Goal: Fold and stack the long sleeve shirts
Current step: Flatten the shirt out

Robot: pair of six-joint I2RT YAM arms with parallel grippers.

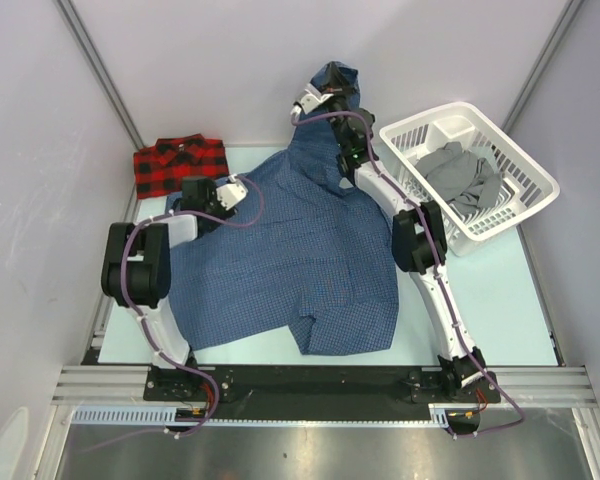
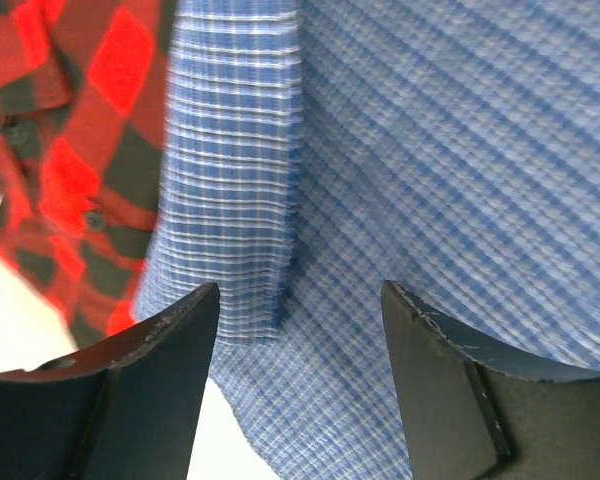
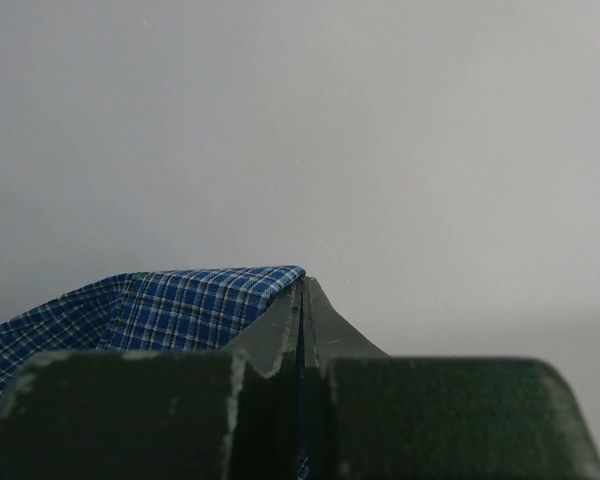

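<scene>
The dark blue fine-check shirt point(image 1: 290, 260) lies spread over the middle of the table. One part of it is lifted at the far end. My right gripper point(image 1: 332, 88) is shut on that lifted cloth point(image 3: 180, 305) and holds it up high near the back wall. My left gripper point(image 1: 230, 190) is open just above the shirt's left edge point(image 2: 400, 200), with cloth between its fingers point(image 2: 160, 350). The red-and-black plaid shirt point(image 1: 178, 163) lies folded at the far left; it also shows in the left wrist view point(image 2: 70, 150).
A white laundry basket point(image 1: 525, 170) stands at the far right with a grey garment point(image 1: 462, 180) in it. Grey walls close in on both sides and behind. A metal rail point(image 1: 320, 385) runs along the table's near edge.
</scene>
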